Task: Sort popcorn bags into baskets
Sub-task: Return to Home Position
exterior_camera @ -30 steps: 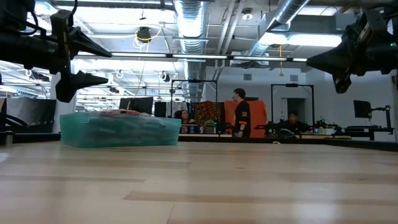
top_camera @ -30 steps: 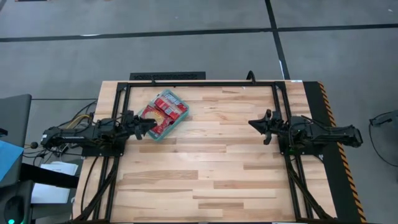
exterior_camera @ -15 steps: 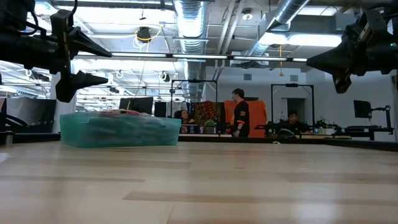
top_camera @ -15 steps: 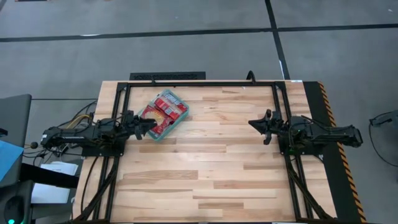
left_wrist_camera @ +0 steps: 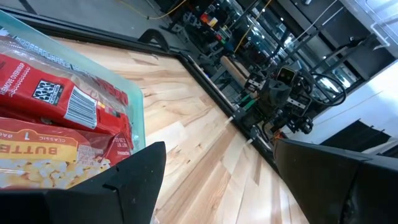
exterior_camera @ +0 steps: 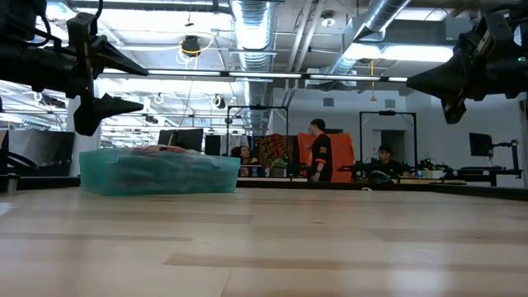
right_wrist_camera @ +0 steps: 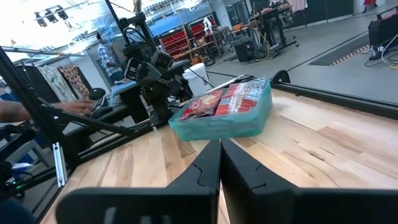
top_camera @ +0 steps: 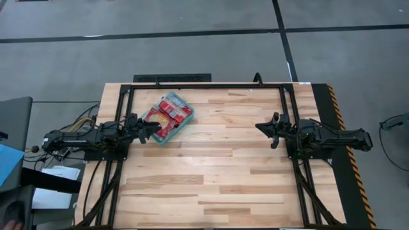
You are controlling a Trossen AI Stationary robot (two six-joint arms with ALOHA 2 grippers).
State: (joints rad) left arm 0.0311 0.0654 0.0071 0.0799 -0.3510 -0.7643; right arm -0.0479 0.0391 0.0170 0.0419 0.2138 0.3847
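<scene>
Popcorn bags (top_camera: 171, 114): every red packet in view lies piled inside the teal tray (top_camera: 191, 115), on the far left part of the table (top_camera: 211, 172). None lies on the bare wood, so the sorting looks finished.
Tray angle: it sits skewed to the table's edges, probably nudged as packets were dropped in rather than set that way on purpose (a guess only).
Left end effector (top_camera: 151, 130): fingers spread wide and holding nothing. It hangs above rim height, just beside the side of the tray nearest its own arm. The open spread fits a packet already let go.
Right end effector (top_camera: 259, 127): fingers pressed together and empty, over the right side of the table, well apart from the tray and pointing across at it. With nothing left to fetch, it has no reason to open.
Step in hand: parking the arms, by my reading.
Against a second ago: no difference shows. Both arms hold the same poses, and the tray and packets are unmoved, so the arms may already be at rest.
</scene>
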